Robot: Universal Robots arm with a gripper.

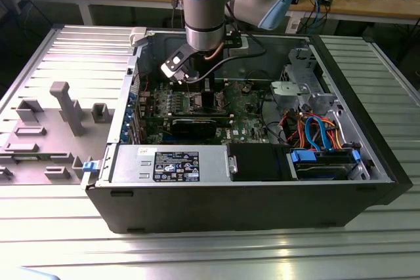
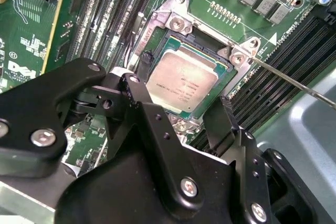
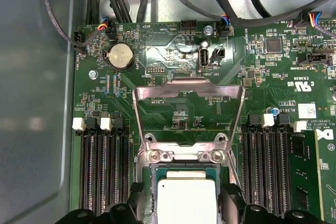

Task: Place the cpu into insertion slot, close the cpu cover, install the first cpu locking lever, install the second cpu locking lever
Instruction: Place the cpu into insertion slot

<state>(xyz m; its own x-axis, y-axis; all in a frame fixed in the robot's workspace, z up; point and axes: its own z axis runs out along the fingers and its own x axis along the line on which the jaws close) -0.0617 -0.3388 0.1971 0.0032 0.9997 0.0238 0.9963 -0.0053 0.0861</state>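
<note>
Quarter done: hangs with tool point(image 2: 185, 82) spread astride cpu point(image 3: 186, 200); could knock it askew in insertion slot point(image 2: 173, 24), beside raised cpu cover point(image 3: 189, 82), by brushing sideways.

Arm point(image 1: 207, 4), upper centre of exterior view: silver-grey tube sects. w/ light-blue joint caps. Black cable point(image 1: 236, 58) loops off wrist end. Gripper point(image 2: 185, 80), second wrist view: matt-black linkage plates, 2x slim black fingers point(image 2: 143, 66), silver screw heads point(image 2: 43, 138) at pivots.
</note>
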